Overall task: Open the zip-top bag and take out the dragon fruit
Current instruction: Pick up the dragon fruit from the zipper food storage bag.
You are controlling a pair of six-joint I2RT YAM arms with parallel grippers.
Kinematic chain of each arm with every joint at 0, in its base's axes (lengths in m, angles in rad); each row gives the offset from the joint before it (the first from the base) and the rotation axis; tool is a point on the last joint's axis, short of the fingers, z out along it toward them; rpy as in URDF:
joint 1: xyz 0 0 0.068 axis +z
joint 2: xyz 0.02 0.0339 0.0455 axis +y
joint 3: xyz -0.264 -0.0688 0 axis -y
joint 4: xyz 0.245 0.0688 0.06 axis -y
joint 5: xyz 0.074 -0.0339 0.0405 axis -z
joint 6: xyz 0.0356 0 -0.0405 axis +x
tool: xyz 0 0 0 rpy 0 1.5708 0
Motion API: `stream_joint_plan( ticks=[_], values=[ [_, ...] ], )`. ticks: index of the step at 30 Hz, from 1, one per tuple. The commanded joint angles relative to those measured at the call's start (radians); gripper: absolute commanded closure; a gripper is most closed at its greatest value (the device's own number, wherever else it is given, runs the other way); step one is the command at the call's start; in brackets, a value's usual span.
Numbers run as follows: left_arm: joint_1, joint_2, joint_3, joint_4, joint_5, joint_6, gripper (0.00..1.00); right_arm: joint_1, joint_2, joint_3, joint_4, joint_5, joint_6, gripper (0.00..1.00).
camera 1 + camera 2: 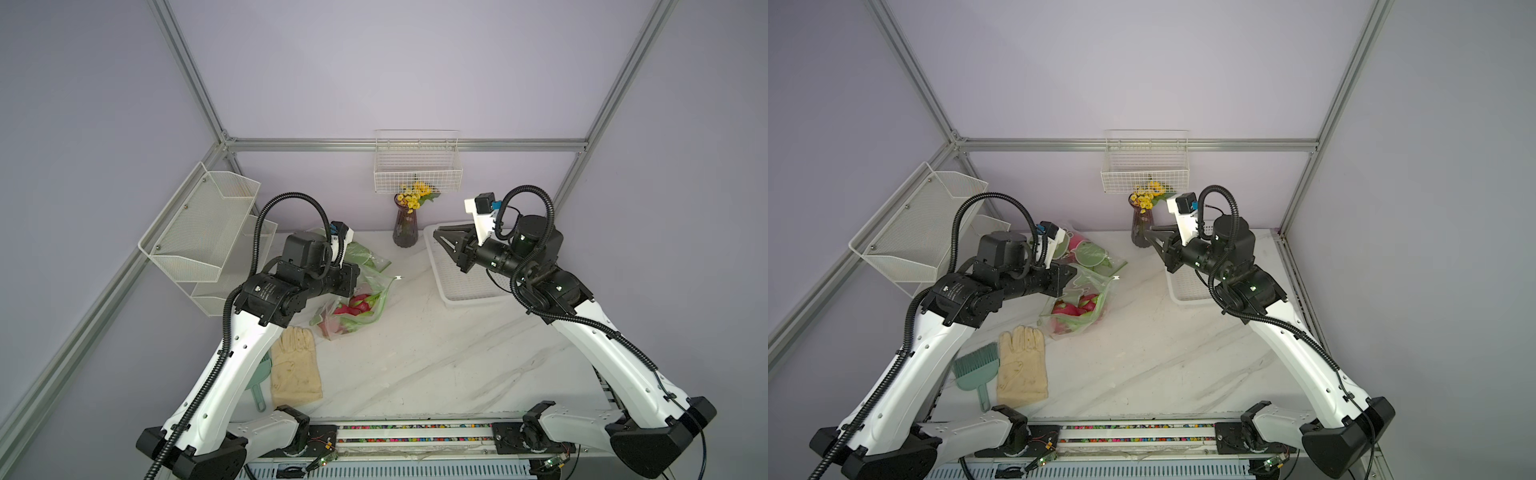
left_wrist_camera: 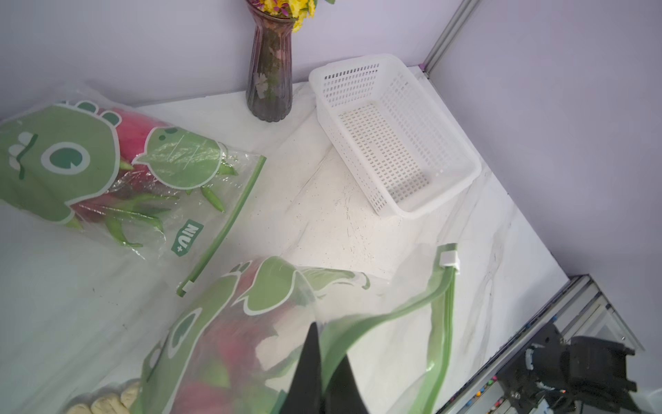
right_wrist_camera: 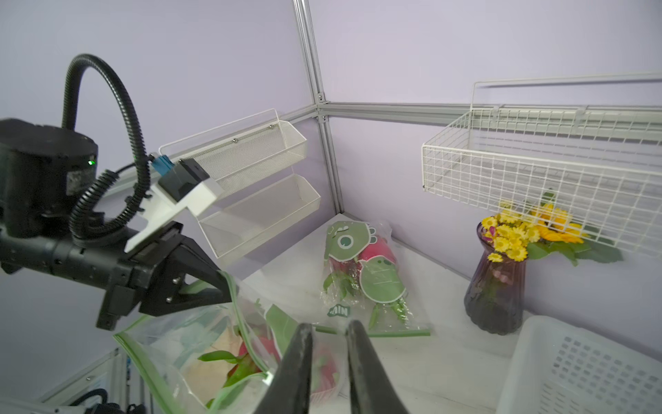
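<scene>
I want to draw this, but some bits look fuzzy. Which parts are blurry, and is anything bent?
Left wrist view: the left gripper and the opened zip-top bag sit so close they go fuzzy; the white basket looks sharp. Right wrist view: the right gripper blurs too, and the frame post leans. Both top views: soft, even light, only faint shadows.

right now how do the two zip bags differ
The near bag has a parted zip and gaping mouth; the far bag has a straight zip that looks shut. The left claw pinches the near bag's rim; the far bag lies flat, untouched. Both are clear, green-printed, holding dragon fruit.
</scene>
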Motion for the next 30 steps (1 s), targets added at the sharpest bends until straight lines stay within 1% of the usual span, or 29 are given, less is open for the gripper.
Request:
stream_joint_plan(
  ticks=[1, 7, 9, 11, 15, 20, 25, 30],
  values=[
    [-0.007, 0.008, -0.022, 0.072, -0.030, -0.142, 1.00, 0.055, 0.056, 0.045, -0.157, 0.006, 0.214, 0.78],
    [-0.016, -0.003, -0.127, 0.215, -0.012, -0.297, 1.00, 0.196, 0.103, 0.052, -0.235, 0.083, 0.323, 0.81],
    [-0.022, -0.008, -0.160, 0.265, -0.010, -0.348, 1.00, 0.237, 0.145, 0.055, -0.245, 0.081, 0.359, 0.82],
    [-0.023, -0.012, -0.195, 0.315, 0.008, -0.402, 1.00, 0.279, 0.178, 0.067, -0.269, 0.099, 0.375, 0.83],
    [-0.032, -0.022, -0.259, 0.413, 0.053, -0.482, 1.00, 0.347, 0.234, 0.065, -0.281, 0.182, 0.394, 0.83],
    [-0.045, -0.022, -0.277, 0.454, 0.077, -0.509, 1.00, 0.388, 0.301, 0.059, -0.258, 0.215, 0.412, 0.82],
    [-0.045, -0.036, -0.282, 0.462, 0.076, -0.503, 1.00, 0.389, 0.317, -0.014, -0.229, 0.274, 0.442, 0.81],
    [-0.045, -0.040, -0.267, 0.469, 0.089, -0.477, 1.00, 0.389, 0.338, -0.061, -0.239, 0.302, 0.462, 0.76]
  ],
)
